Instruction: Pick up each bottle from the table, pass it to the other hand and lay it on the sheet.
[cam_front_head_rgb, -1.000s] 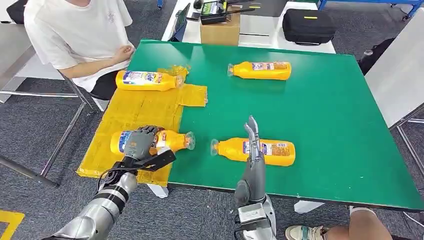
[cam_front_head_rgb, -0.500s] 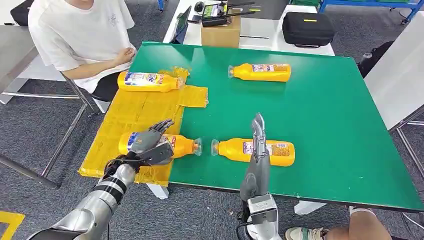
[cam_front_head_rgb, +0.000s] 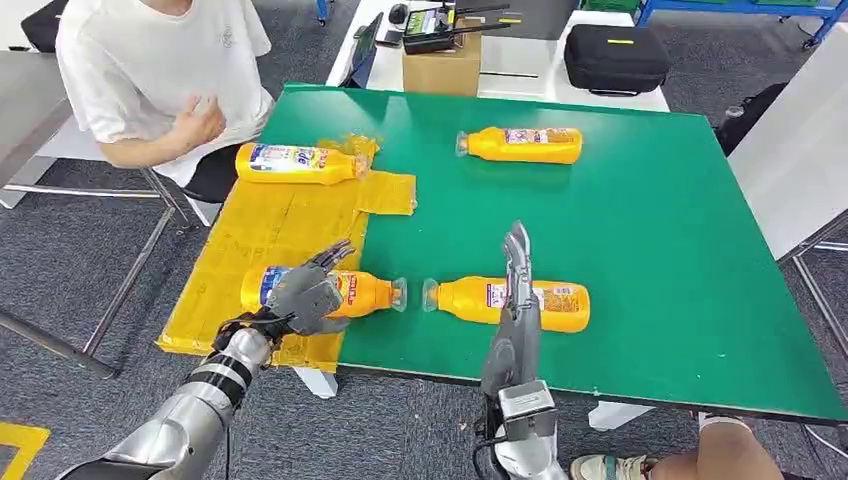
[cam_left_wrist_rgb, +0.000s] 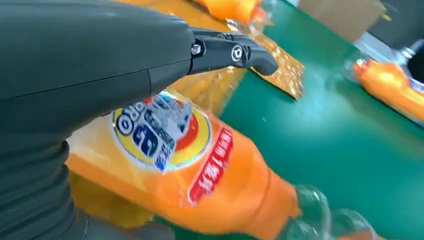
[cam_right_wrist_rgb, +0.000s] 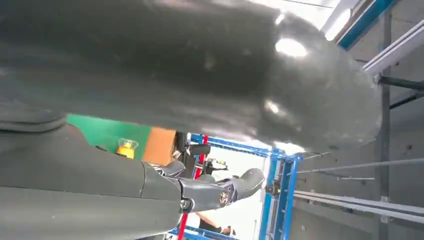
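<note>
An orange bottle (cam_front_head_rgb: 350, 292) lies on its side at the near end of the yellow sheet (cam_front_head_rgb: 270, 225), its cap end reaching over onto the green table (cam_front_head_rgb: 650, 220). My left hand (cam_front_head_rgb: 303, 293) hovers over its label end with fingers spread and holds nothing; the left wrist view shows the same bottle (cam_left_wrist_rgb: 195, 170) beneath an outstretched finger (cam_left_wrist_rgb: 232, 52). My right hand (cam_front_head_rgb: 518, 265) stands edge-on, fingers straight, over a second bottle (cam_front_head_rgb: 560, 305) on the green table. A third bottle (cam_front_head_rgb: 295, 162) lies at the far end of the sheet. A fourth bottle (cam_front_head_rgb: 522, 143) lies far back on the table.
A person in a white shirt (cam_front_head_rgb: 150, 70) sits at the table's far left corner, one hand raised. A cardboard box (cam_front_head_rgb: 440, 65) and a black case (cam_front_head_rgb: 615, 55) stand behind the table. Someone's knee and shoe (cam_front_head_rgb: 690, 460) show at the near right.
My left hand has let go of the near bottle on the sheet and spread its fingers. The right hand shifted slightly. The person lifted a hand.
</note>
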